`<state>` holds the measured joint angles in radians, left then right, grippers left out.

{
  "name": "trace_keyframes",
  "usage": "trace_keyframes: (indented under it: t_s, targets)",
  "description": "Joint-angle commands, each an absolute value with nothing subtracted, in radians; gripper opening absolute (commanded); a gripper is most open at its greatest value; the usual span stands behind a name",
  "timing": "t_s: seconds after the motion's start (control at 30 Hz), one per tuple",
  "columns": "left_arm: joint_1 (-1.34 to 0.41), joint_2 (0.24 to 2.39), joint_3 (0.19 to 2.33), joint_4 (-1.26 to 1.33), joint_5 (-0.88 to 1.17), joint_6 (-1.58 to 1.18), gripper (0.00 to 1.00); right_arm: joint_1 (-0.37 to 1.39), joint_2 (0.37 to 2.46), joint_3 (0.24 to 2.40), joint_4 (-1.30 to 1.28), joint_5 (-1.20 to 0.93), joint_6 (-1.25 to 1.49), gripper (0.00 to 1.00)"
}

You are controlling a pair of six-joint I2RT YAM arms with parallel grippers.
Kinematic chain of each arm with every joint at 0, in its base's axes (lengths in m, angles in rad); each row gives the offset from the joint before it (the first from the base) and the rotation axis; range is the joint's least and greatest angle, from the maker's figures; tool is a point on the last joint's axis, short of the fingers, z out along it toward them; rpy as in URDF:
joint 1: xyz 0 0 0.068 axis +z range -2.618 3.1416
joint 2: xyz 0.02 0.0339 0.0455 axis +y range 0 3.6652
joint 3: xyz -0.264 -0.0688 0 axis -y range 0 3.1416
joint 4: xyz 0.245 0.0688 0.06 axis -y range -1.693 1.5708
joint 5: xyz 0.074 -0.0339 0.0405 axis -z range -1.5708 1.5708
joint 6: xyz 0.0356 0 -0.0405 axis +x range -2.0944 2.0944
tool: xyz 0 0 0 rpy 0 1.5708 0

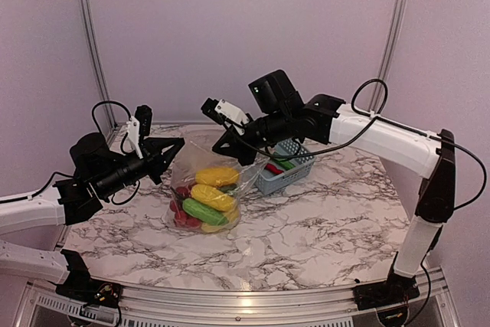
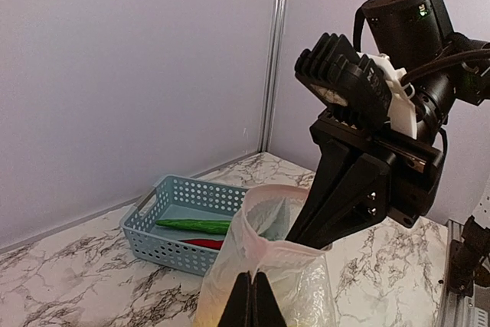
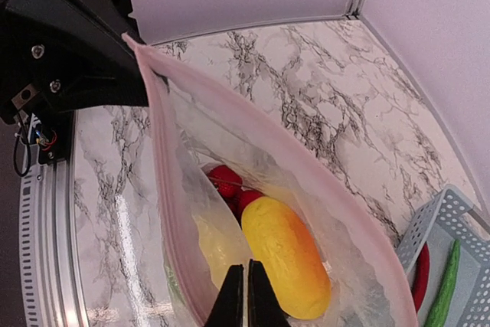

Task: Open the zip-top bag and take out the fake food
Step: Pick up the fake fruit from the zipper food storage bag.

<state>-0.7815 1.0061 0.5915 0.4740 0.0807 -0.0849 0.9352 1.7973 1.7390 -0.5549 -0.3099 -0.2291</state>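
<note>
While both pincers are clenched, the left gripper [image 2: 253, 275] pinches one rim of the zip-top bag [image 1: 200, 165] and the right gripper [image 3: 246, 270] the opposite rim. The bag stands on the marble table [image 1: 321, 235] with the fake food [image 1: 213, 197] inside, just beside a basket [image 1: 295, 174].

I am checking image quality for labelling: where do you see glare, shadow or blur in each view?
Top external: soft pinkish light, faint shadows on the table. Right wrist: white glare streaks on that table, the fake food sharp inside the zip-top bag. Left wrist: the bag's near part slightly soft.
</note>
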Motion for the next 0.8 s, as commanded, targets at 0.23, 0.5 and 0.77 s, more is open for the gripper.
trace_keyframes:
  t_s: [0.23,0.5,0.77]
  targets:
    - [-0.778,1.007,0.573,0.559,0.136,-0.084,0.0,0.95,1.889,1.778,-0.576,-0.37,-0.221,0.13]
    - [-0.778,1.035,0.513,0.635,0.059,-0.161,0.0,0.95,1.949,1.762,-0.579,-0.35,-0.195,0.22]
    - [-0.778,1.017,0.446,0.66,0.006,-0.219,0.0,0.957,2.0,1.762,-0.574,-0.315,-0.175,0.34]
